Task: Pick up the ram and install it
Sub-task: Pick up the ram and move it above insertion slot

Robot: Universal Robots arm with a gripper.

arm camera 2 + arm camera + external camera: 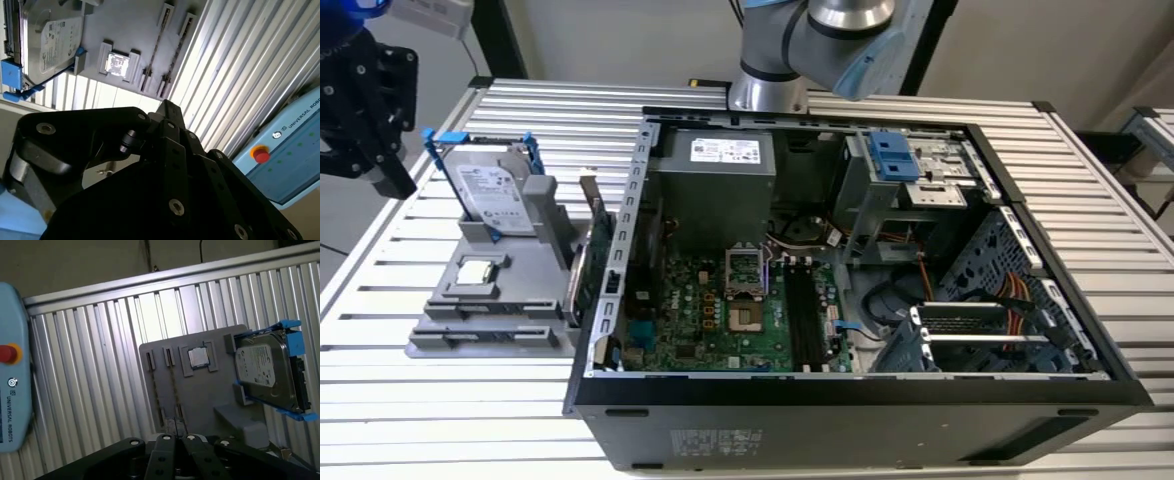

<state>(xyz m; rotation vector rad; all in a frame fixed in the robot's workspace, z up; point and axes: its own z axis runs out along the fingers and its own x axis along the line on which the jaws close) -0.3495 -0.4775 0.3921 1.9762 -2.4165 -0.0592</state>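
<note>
Dark against the green motherboard (700,320), the ram's slot looks to me still empty deep inside the computer case (630,240), though I can't make out its end latches. The gripper (387,165) hangs outside the case, beyond its wall on the exterior view's left, over by the grey parts holder (200,390), jaws drawn together on nothing. To do this step well I'd judge the seating before trusting it: stick level along the slot, both latches snapped in, arm clear of the case wall.
</note>
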